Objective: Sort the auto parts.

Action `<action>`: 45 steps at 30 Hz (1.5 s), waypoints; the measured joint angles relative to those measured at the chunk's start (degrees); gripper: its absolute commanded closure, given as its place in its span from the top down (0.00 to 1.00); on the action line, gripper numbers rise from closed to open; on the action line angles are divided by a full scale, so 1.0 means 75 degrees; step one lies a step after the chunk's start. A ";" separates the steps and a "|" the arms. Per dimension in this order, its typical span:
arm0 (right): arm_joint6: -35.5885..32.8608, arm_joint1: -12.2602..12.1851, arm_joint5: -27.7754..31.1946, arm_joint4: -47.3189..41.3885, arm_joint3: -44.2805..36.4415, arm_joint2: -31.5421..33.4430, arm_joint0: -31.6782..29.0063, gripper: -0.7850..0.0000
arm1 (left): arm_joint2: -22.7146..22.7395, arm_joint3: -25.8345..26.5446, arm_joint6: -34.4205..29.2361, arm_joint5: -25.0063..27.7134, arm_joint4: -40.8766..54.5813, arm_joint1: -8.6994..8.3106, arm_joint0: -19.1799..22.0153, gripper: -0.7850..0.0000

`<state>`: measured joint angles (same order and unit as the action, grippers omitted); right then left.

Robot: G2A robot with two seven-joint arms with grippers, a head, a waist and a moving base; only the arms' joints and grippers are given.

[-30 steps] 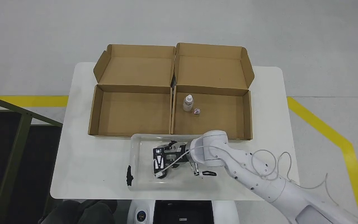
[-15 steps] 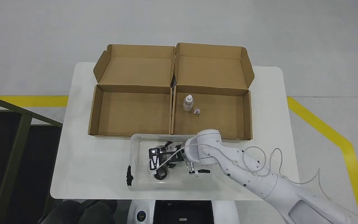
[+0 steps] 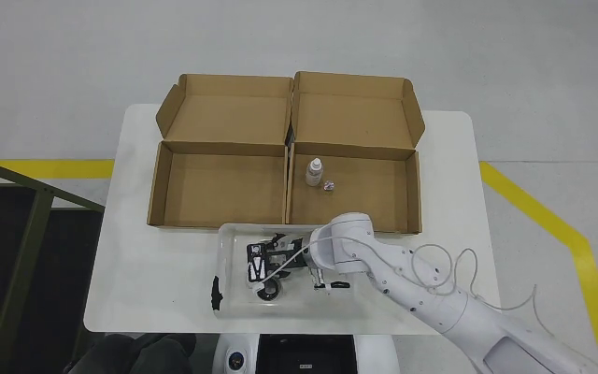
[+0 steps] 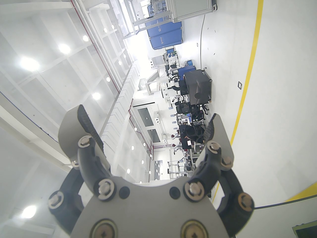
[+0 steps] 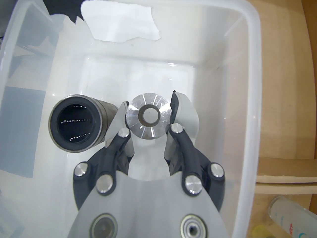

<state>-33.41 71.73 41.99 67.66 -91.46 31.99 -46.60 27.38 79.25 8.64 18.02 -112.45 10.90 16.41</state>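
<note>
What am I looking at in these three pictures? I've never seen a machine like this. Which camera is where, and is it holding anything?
This is a two-armed robot sorting auto parts at a white table. The top picture looks down from a camera above its arms. At the back stand an open cardboard box and a second box with a small bottle in it. In front is a clear plastic bin, with the end of the white right arm inside it.

The other two pictures come from cameras on the wrists. The right wrist one looks into the bin. There the right gripper, a two-fingered claw, is closed on a silver metal part with a hole in its middle. A metal sleeve with a dark bore lies beside it. The left gripper points out into the hall, open and holding nothing.
</note>
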 measured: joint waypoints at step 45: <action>0.2547 -0.0268 -0.0443 0.0599 -0.1545 0.1879 -0.0794 0.00 | 0.0000 0.0000 0.0000 0.0000 0.0000 0.0000 0.0000 1.00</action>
<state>-14.31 69.72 38.66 72.15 -103.04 46.08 -52.55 27.38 79.25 8.64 18.02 -112.45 10.90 16.41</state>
